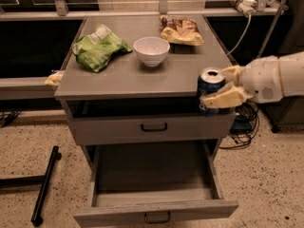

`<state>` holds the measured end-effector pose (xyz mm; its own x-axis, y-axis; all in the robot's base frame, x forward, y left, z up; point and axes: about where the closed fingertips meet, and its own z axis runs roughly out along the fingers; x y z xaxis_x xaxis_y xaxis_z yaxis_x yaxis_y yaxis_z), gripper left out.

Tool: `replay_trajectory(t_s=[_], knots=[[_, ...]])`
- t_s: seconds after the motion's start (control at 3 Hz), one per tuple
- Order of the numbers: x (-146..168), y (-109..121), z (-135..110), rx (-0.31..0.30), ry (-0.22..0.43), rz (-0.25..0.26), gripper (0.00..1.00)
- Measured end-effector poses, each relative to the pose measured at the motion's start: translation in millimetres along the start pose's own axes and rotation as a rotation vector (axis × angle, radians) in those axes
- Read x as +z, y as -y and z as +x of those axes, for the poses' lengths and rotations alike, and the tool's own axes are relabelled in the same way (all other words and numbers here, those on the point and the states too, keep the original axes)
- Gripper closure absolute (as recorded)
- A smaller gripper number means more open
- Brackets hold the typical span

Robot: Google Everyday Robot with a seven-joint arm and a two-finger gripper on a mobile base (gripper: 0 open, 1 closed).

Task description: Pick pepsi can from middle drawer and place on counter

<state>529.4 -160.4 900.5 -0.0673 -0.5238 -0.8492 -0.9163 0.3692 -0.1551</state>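
One pepsi can (210,83) within the end effector (214,87), beside the counter (137,80) edge.

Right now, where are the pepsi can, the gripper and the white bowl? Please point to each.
pepsi can (210,76): camera view, on its silver top.
gripper (213,87): camera view, midway between its fingertips, shut on the can at the counter (118,77) front right edge.
white bowl (151,57): camera view, on its outer wall.

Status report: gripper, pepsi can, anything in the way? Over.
Gripper shut on dark blue pepsi can, at front-right corner of grey counter. Can out of open grey middle drawer, not yet down. White bowl mid-counter.
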Motion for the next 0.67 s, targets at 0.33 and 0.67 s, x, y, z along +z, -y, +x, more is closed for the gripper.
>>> replay_trajectory(t_s=[0.33,0.67], knots=[[-5,4,-7,-0.008,0.005,0.012,1.00],[-5,21,-23,-0.026,0.011,0.030,1.00]])
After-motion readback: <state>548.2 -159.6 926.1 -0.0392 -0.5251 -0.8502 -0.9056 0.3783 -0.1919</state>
